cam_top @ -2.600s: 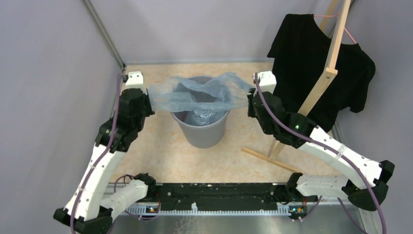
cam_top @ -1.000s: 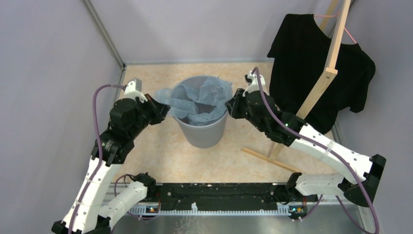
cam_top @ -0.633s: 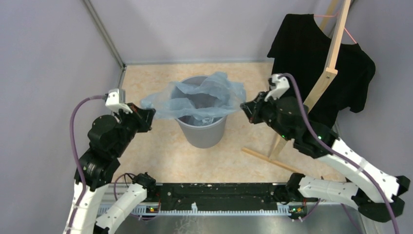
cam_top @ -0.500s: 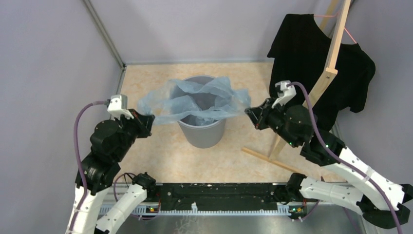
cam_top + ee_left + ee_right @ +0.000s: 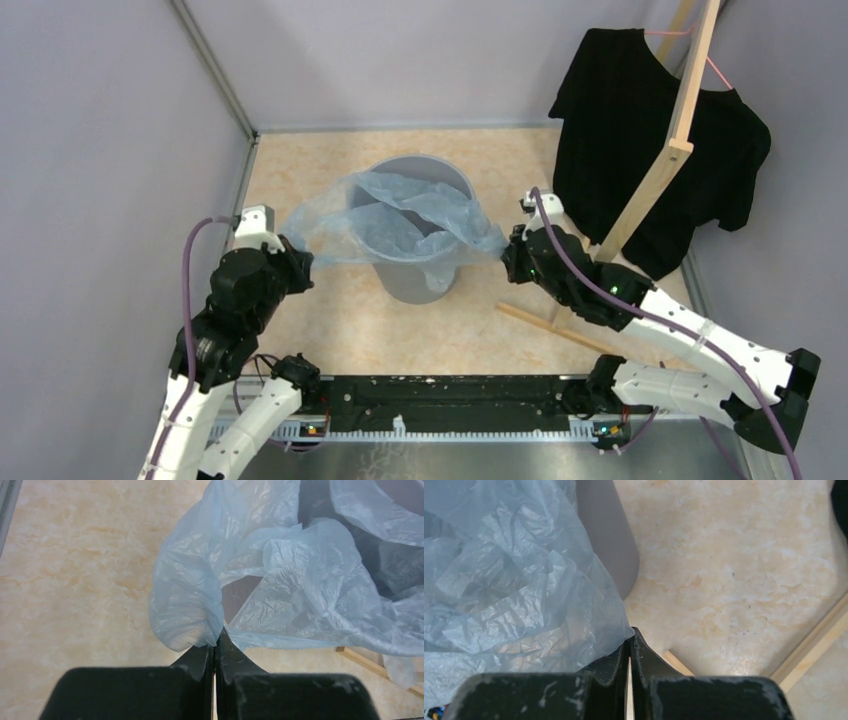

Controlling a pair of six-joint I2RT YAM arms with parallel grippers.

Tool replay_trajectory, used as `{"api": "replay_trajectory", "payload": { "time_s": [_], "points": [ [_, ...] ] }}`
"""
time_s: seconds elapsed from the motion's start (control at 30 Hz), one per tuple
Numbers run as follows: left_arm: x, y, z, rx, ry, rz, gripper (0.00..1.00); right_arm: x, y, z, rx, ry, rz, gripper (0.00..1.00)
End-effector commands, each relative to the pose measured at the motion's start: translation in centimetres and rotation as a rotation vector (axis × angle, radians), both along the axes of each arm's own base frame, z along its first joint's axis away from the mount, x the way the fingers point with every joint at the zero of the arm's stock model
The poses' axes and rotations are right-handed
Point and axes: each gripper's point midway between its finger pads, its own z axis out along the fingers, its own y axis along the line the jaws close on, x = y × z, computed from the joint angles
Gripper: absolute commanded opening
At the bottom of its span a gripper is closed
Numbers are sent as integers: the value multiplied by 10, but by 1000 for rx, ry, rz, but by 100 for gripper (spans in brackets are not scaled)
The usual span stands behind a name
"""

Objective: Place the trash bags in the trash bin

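- Top external view is showing a thin, crinkly, translucent pale blue-grey plastic trash bag (image 5: 400, 215) stretching across the mouth of the plain grey round plastic trash bin (image 5: 402, 286). Part of it is sagging inside and part is draping over the near rim.
- Left tool (image 5: 298, 262) is clenching the bag's left corner, out beyond the bin's wall and over the marbled beige worktop (image 5: 330, 330). The left wrist view is showing its fingers (image 5: 195, 662) pressing together with film bunching between them.
- Right tool (image 5: 507, 250) is pinching the opposite edge just beside the bin's right wall, its jaws closing on a sliver of film.
- Both grips are sitting at the very edge of slippery film, so, as I am judging it, a hard pull could be slipping it free or tearing it.
- Bin is looking light, and taut film dragging on the rim could be tipping it.
- Right arm is working near the black T-shirt (image 5: 640, 120) hanging on the wooden stand (image 5: 680, 150), and a wide swing could be snagging it.
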Motion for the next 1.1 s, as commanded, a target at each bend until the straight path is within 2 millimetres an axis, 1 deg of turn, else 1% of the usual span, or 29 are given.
{"api": "replay_trajectory", "payload": {
  "time_s": [0.0, 0.13, 0.2, 0.27, 0.33, 0.43, 0.5, 0.53, 0.57, 0.6, 0.63, 0.7, 0.77, 0.83, 0.9, 0.97, 1.07],
  "points": [
    [7, 18, -4, 52, -37, 91, 0, 14, -28, 1, -110, -48, -122, 0],
    [20, -4, -20, 13, -25, 12, 3, 26, -14, -7, -116, -69, -117, 0],
    [28, -10, -30, 8, -5, 3, 7, 35, -14, -12, -146, -78, -158, 0],
    [35, -12, -36, 15, 11, 4, 15, 45, -13, -14, -182, -95, -195, 6],
    [43, -14, -36, 25, 9, 5, 20, 53, -11, -13, -213, -109, -209, 12],
    [48, -15, -30, 31, 1, 5, 25, 53, -6, -2, -244, -104, -164, 24],
    [46, -15, -25, 29, -2, 2, 28, 40, 6, 8, -233, -86, -29, 30],
    [44, -15, -24, 32, -7, -3, 28, 30, 13, 17, -218, -91, 49, 36],
    [42, -13, -25, 38, -6, -5, 27, 19, 20, 27, -200, -103, 130, 45],
    [41, -13, -25, 41, -10, -7, 27, 8, 24, 37, -195, -128, 197, 54],
    [39, -12, -25, 42, -15, -8, 25, -1, 26, 50, -181, -156, 235, 59],
    [37, -11, -24, 43, -27, -13, 24, -12, 23, 77, -165, -214, 257, 65],
    [37, -12, -21, 44, -40, -19, 24, -14, 21, 101, -151, -263, 266, 73],
    [38, -12, -19, 46, -44, -20, 24, -11, 28, 115, -162, -303, 296, 77],
    [39, -13, -18, 49, -45, -27, 23, -4, 35, 126, -194, -321, 299, 78],
    [39, -13, -17, 55, -46, -31, 21, 4, 46, 138, -218, -341, 289, 78],
    [41, -12, -19, 63, -45, -22, 18, 11, 68, 153, -220, -394, 337, 81]
  ]
}}
